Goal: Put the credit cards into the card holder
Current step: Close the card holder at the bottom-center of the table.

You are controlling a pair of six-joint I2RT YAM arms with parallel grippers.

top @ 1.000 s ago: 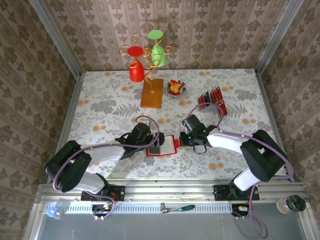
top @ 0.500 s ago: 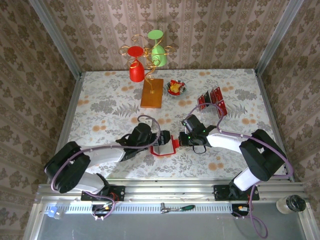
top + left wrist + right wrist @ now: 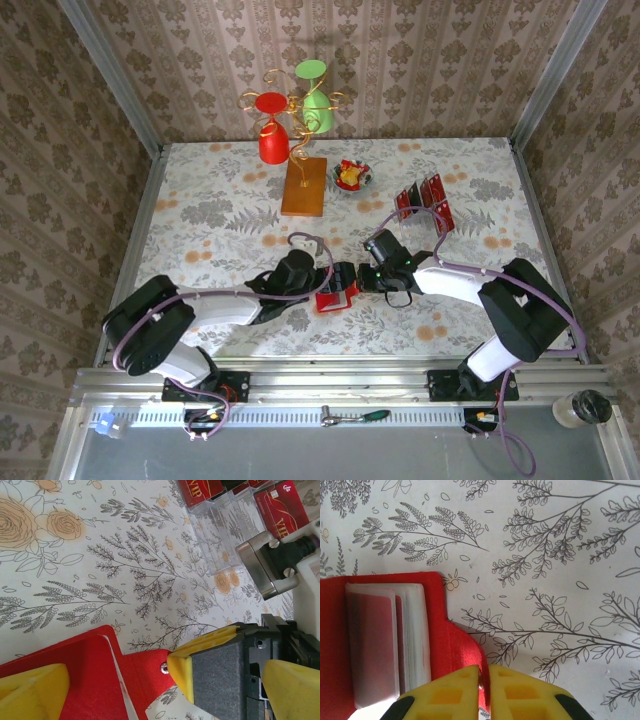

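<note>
The red card holder (image 3: pixel 338 293) lies between my two grippers; its pale inner pockets (image 3: pixel 385 645) face up. My right gripper (image 3: pixel 484 690) is shut on the holder's red closing tab (image 3: pixel 465 650), the yellow pads pinching it edge-on. My left gripper (image 3: pixel 165 682) is open, one yellow finger (image 3: pixel 30 692) over the red cover (image 3: pixel 75 675), the other (image 3: pixel 295 690) beyond the right gripper's finger (image 3: pixel 210 672). In the top view the left gripper (image 3: pixel 322 292) sits right against the right gripper (image 3: pixel 351 281). The red credit cards (image 3: pixel 425 205) stand in a clear rack (image 3: pixel 225 535) further back.
A wire stand on an orange wooden slab (image 3: pixel 304 187) carries an upside-down red cup (image 3: pixel 273 140) and a green one (image 3: pixel 317 110). A small bowl of sweets (image 3: pixel 352 175) sits beside it. Wallpapered walls close in the floral table (image 3: pixel 200 220) on three sides.
My left arm has slid right across the card holder until its gripper meets the right one. The holder now shows narrower in the top view. The right arm has barely moved.
</note>
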